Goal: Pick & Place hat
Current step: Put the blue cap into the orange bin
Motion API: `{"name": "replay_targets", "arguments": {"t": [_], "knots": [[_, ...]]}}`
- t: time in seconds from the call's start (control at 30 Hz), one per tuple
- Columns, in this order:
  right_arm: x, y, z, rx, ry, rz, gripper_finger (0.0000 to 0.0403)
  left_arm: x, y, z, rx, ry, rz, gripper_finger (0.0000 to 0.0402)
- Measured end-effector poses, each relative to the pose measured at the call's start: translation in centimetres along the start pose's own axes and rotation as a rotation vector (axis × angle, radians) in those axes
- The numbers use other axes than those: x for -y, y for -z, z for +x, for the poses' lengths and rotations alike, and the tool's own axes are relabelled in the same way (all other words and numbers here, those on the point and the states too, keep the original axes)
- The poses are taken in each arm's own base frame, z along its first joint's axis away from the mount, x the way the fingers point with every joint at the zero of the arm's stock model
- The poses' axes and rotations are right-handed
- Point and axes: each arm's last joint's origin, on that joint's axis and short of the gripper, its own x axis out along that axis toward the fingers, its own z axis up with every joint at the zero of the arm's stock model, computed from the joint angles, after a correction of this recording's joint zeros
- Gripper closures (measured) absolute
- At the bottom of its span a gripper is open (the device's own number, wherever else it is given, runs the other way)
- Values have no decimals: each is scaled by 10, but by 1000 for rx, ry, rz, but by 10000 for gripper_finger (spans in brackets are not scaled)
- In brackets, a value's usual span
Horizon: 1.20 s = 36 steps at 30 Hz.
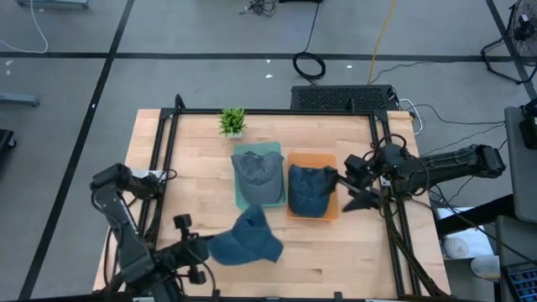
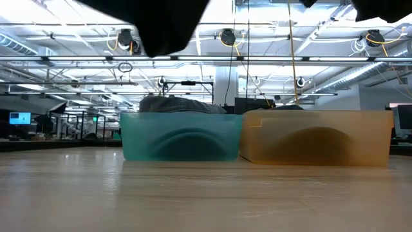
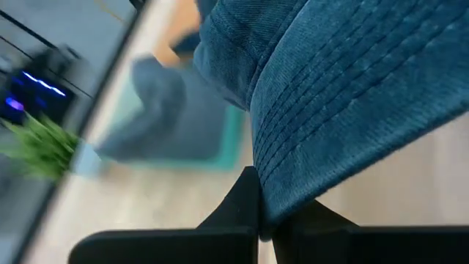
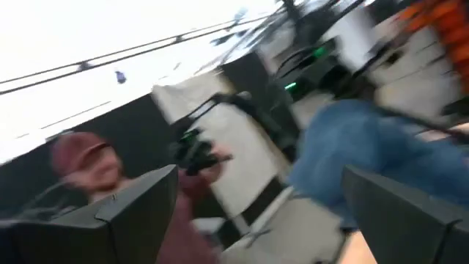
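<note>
My left gripper (image 1: 204, 249) is near the table's near edge, shut on a blue denim cap (image 1: 248, 239) that spreads out toward the trays. A teal tray (image 1: 242, 200) holds a grey-blue cap (image 1: 257, 172). Beside it, an orange tray (image 1: 312, 157) holds a dark blue cap (image 1: 309, 190). My right gripper (image 1: 350, 183) is open just off the orange tray's right side and touches nothing. In the low view the teal tray (image 2: 180, 136) and the orange tray (image 2: 315, 136) stand side by side, each with a cap showing over its rim. My left gripper (image 3: 259, 220) pinches the blue cap's stitched brim at its edge (image 3: 282, 192) between the two fingers. The fingers slant down from the table's left side. The low view shows no part of the cap on the table, so it is lifted clear.
A small potted plant (image 1: 232, 122) stands near the far edge, behind the teal tray. A black frame (image 1: 168, 143) runs around the tabletop. Bare wood lies near the trays on the near side. A person in a red cap (image 4: 84, 165) shows in the room in the right wrist view.
</note>
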Motion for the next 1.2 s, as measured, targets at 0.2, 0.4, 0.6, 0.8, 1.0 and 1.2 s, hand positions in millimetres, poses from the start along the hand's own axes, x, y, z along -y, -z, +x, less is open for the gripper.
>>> {"name": "replay_targets", "arguments": {"t": [0.2,0.4,0.6,0.8,1.0,1.2], "knots": [[-10,3,5,-26,-96,1,37,-14,-20,19,129,-158,142,394],[-15,0,6,34,-119,-126,37,-34,-44,37,283,-421,318,394],[-8,-4,7,198,98,-220,37,-65,-69,61,336,-730,447,394],[3,-3,11,271,200,-189,37,-102,-97,99,141,-864,521,394],[16,4,18,251,241,-86,37,-133,-122,132,-10,-946,524,394],[40,13,24,361,457,25,37,-160,-141,153,-37,-996,375,394]]}}
